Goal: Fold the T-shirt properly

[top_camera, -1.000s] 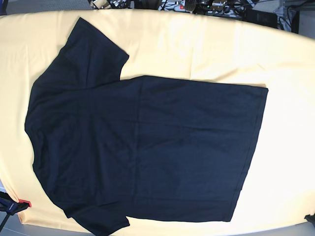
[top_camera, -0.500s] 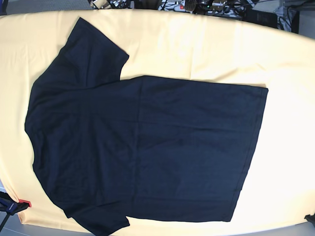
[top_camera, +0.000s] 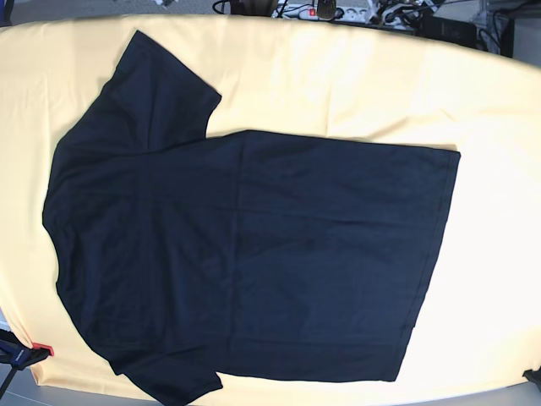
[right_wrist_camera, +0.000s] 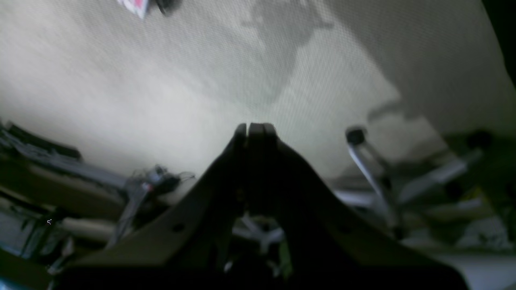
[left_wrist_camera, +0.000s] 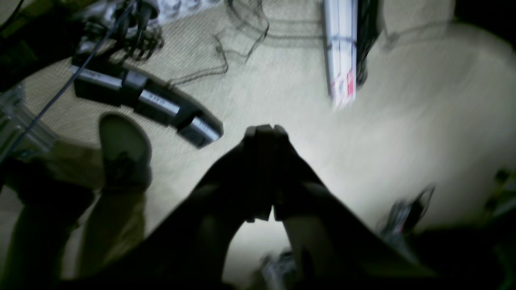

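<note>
Pale yellow cloth (top_camera: 355,76) carries the black T-shirt (top_camera: 254,254) spread flat and unfolded, so every fold remains, while my left gripper (left_wrist_camera: 264,131) and right gripper (right_wrist_camera: 256,129) hang pinched together, empty, over carpet.

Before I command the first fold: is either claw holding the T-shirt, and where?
Nothing is held. Left claw and right claw are shut and empty; the T-shirt lies flat.

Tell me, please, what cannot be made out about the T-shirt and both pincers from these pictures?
- T-shirt, base view: the lower sleeve's tip is cut off by the bottom edge; the neck label does not show.
- Left pincer and right pincer: shut, pointing at the floor; both wrist views are blurred, and neither shows in the base view.
</note>
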Available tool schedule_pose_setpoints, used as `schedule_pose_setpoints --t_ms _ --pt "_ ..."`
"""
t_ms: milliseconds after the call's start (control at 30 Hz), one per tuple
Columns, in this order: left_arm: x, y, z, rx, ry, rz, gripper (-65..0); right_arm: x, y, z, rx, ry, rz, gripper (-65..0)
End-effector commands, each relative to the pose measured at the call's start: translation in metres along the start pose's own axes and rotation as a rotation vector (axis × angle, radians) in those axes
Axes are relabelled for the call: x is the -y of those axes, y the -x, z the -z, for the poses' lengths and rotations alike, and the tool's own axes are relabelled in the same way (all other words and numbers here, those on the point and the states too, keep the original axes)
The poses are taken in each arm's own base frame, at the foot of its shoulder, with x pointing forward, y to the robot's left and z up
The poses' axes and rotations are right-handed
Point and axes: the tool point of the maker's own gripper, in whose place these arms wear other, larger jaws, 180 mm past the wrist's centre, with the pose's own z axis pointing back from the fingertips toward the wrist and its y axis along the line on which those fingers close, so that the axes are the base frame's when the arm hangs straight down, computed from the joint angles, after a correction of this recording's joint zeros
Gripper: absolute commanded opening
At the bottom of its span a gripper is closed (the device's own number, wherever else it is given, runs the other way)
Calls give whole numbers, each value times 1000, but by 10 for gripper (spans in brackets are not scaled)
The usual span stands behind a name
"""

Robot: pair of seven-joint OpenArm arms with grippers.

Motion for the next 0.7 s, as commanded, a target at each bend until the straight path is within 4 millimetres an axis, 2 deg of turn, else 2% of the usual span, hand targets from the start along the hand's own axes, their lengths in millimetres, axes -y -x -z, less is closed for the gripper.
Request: schedule_pose_setpoints --t_ms 0,167,367,467,667 --pt "9 12 -3 -21 25 31 -650 -2 8 -5 4 -14 6 -650" --pt "34 56 -31 -89 88 219 -650 -24 44 -34 15 -78 -29 -650" --pt "50 90 -82 -128 137 376 -650 -64 78 -86 1 -145 -85 -650" --pt "60 99 -112 -144 161 465 -650 -79 82 -118 51 -132 -134 -650" --pt "77 101 -173 -117 129 630 -650 -91 79 -184 154 -8 -248 -650"
